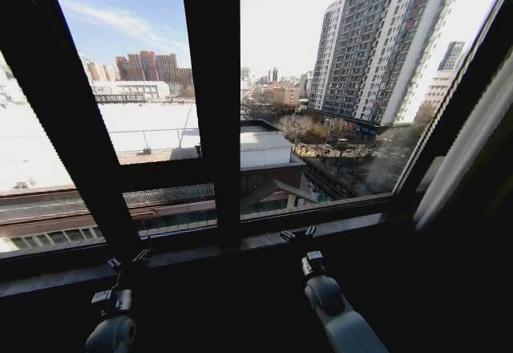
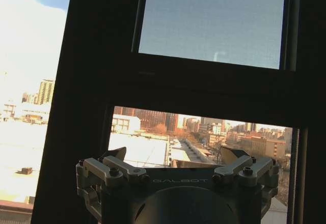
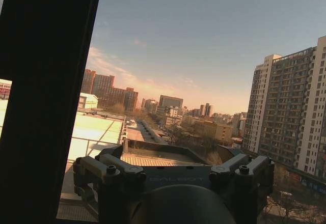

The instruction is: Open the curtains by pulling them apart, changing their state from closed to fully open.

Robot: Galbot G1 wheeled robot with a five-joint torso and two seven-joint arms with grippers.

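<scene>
Curtains [image 1: 469,148] sit bunched at the far right edge of my head view, a pale pleated strip drawn back against the black window frame [image 1: 210,104]; on the left side I can make out no fabric, only dark frame. From how the glass lies bare, I judge the opening to be done or very nearly so.

Nearest to me, both arms are low in front of the sill. My left hand [image 1: 127,263] is down at the lower left, pointing up toward the glass, and its wrist camera shows the two fingertips [image 2: 118,154] splayed wide with nothing between them, framed against a crossbar of the window. My right hand [image 1: 297,233] reaches a little further, its tips close to the window ledge [image 1: 264,237]. Its wrist camera shows it likewise released, fingers [image 3: 114,151] spread and empty, looking past an upright of the frame. Neither hand touches fabric. I take the parted, idle posture to mean the cloth has been let go, so it hangs where it lies.

Beyond the glass are a flat white rooftop [image 1: 152,128], then a tall apartment block [image 1: 377,40] on the right, and blue sky.
</scene>
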